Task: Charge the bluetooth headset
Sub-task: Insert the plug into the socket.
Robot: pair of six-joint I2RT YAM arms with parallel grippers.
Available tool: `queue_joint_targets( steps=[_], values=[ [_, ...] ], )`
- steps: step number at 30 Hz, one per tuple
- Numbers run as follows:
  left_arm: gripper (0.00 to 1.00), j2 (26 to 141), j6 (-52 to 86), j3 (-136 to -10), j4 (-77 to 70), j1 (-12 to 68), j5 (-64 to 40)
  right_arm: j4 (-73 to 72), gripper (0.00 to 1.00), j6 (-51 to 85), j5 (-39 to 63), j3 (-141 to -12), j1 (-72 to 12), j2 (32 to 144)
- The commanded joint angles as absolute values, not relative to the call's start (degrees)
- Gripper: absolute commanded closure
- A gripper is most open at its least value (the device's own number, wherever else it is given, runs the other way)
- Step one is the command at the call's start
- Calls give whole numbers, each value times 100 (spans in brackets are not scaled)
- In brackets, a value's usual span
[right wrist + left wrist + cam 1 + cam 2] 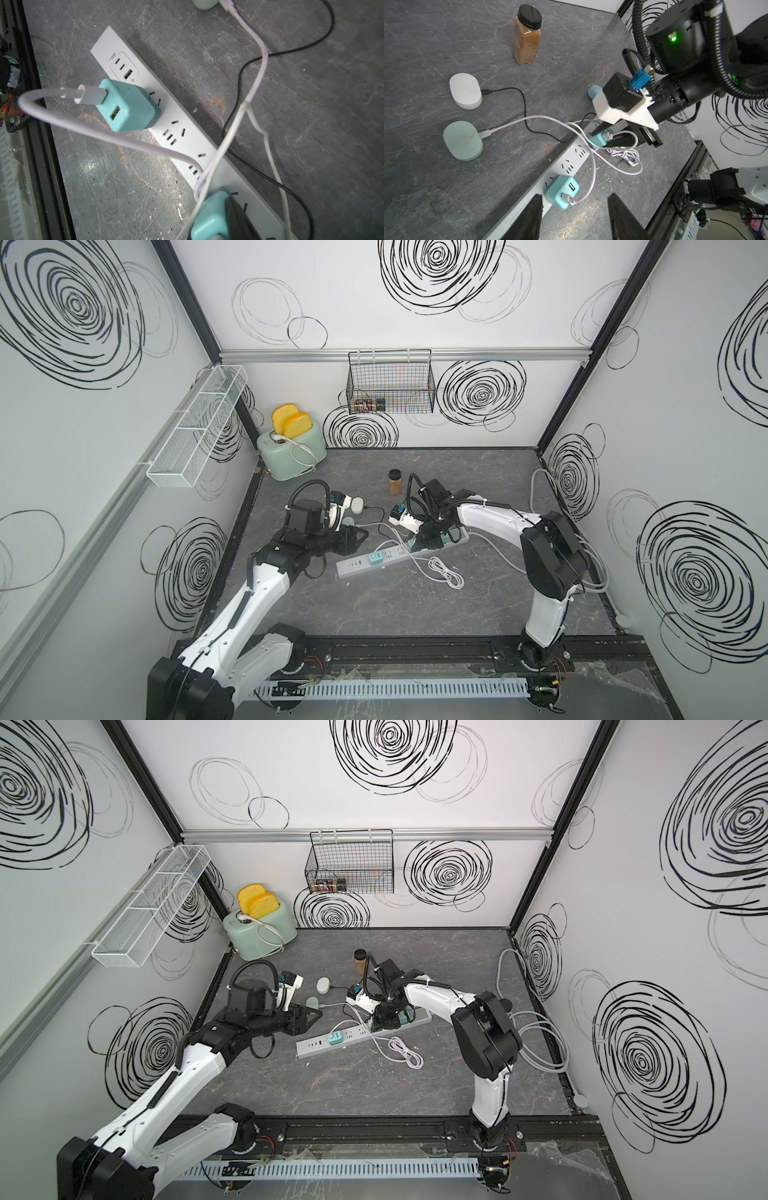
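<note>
- Grey marbled tabletop [478,614]: everything below rests on it.
- White power strip [390,556]: lies slantwise at mid-table, between your two arms.
- Left gripper [352,538]: you have it above the table just beside the strip's USB-port end. The claw stands wide and holds nothing.
- Right gripper [604,137]: it is down on the strip's other half, with the claw narrowed onto the held teal adapter [209,218], one finger on either side.
- Brown bottle [395,483]: upright with a black cap, behind the strip and apart from it.
- White earbud case [465,93]: lid shut, on the table near your left gripper. A black cable [523,104] is plugged into it, and you cannot see where its far end goes.
- Green earbud case [462,141]: just beside the white one, not touching. A white cable [542,118] is plugged into it and runs across the strip.
- Free teal adapter [128,106]: seated in the strip near the USB ports. One port takes a white plug and the other is vacant.
</note>
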State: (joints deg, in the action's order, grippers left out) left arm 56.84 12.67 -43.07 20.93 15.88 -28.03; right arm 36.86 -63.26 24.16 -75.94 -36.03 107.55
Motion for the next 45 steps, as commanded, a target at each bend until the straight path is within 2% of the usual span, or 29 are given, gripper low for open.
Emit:
queue_joint_targets(
  steps=[1,19,36,45],
  values=[
    [45,5660,1196,-4474,2057,1626,-2883,3885,93,-6431,2026,-7419,-3636,11393],
    [45,5689,1307,-4469,2040,1580,-2725,2696,95,-5746,2577,-5845,-3455,10956],
    [46,5684,1477,-4413,1922,1288,-2659,1599,99,-5384,2560,-4661,-3516,10381],
    [45,5840,1573,-4518,1772,1123,-2881,2147,95,-5315,2380,-5459,-3405,10752]
  ],
)
